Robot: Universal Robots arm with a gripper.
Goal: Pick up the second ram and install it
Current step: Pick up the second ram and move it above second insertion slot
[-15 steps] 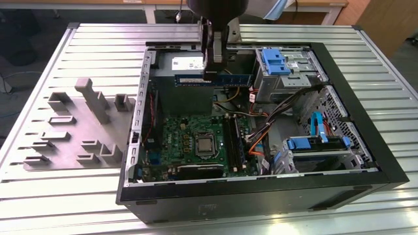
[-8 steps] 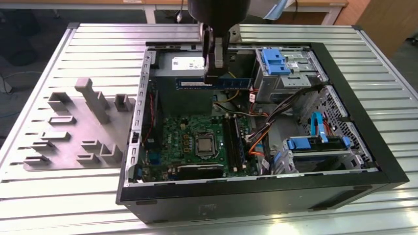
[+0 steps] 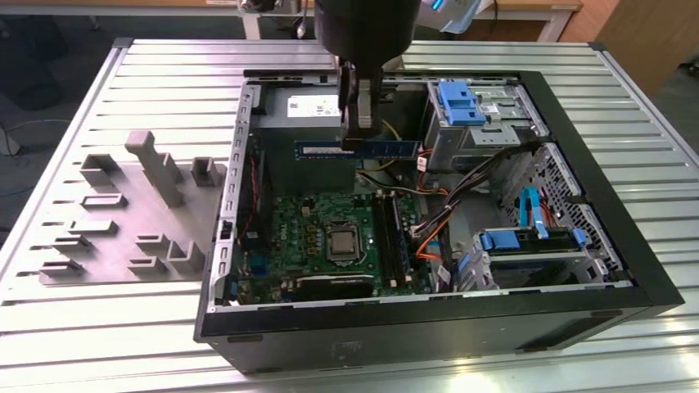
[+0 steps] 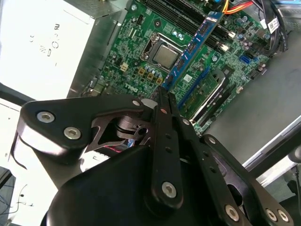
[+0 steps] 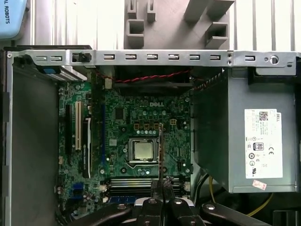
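The second ram (image 3: 394, 149) is a thin blue-green stick held level above the open computer case, over the gap between the power supply and the motherboard (image 3: 311, 225). My gripper (image 3: 358, 141) is shut on the stick near its middle. In the second wrist view the ram (image 4: 193, 44) runs out from the fingertips (image 4: 161, 96) over the board. The first wrist view shows the ram (image 5: 161, 150) edge-on, just beside the processor (image 5: 143, 150), with the gripper (image 5: 161, 182) closed on it. The black memory slots (image 3: 389, 237) lie below, nearer the case front.
A green stick (image 4: 209, 87) stands in one slot. The power supply (image 3: 311, 106) sits at the back of the case, and blue drive brackets (image 3: 459, 102) with orange cables (image 3: 428, 246) on the exterior view's right. The grey moulded tray (image 3: 131, 213) lies outside the case on the slatted table.
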